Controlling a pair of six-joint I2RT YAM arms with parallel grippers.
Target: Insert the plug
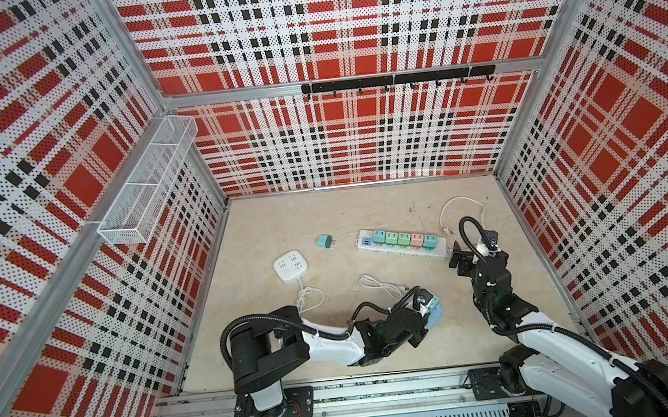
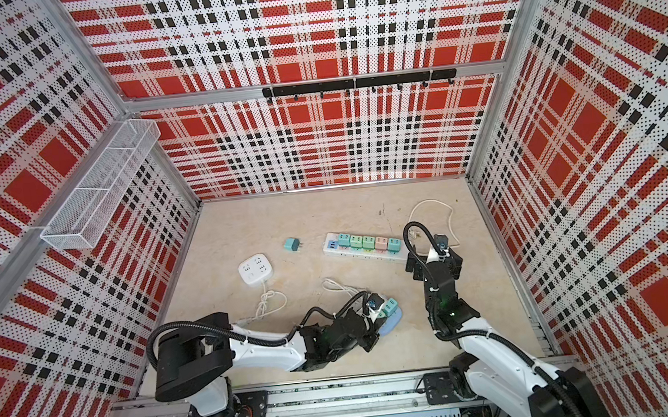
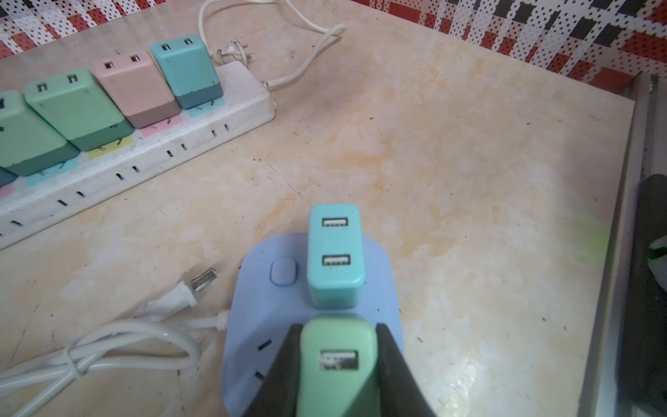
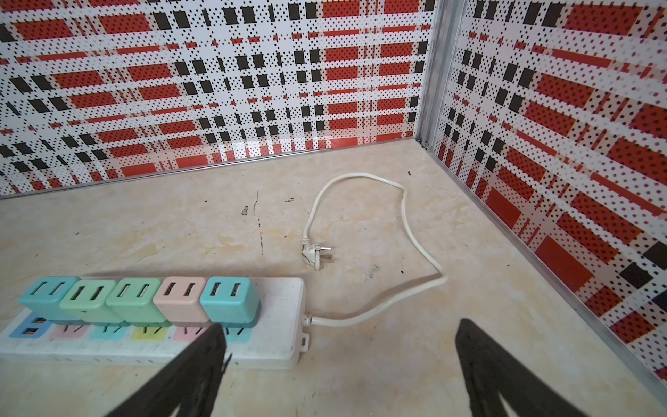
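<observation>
My left gripper [image 3: 338,326] is shut on a green plug [image 3: 337,361], held upright over the blue socket block [image 3: 252,299]. Its prongs are hidden beneath it. A teal plug [image 3: 335,260] stands seated in the same block just beyond. In both top views this gripper [image 1: 427,309] [image 2: 384,309] sits at the front middle of the table. My right gripper [image 4: 339,325] [image 1: 460,258] is open and holds nothing, at the cord end of the long white power strip [image 4: 278,325] [image 1: 403,251], which carries several coloured plugs.
A loose teal plug [image 1: 324,241] lies mid-table, and a white square socket [image 1: 290,266] with a bundled cord lies to its left. The strip's cord and plug [image 4: 317,254] loop toward the back right corner. A white cable bundle [image 3: 108,346] lies beside the blue block.
</observation>
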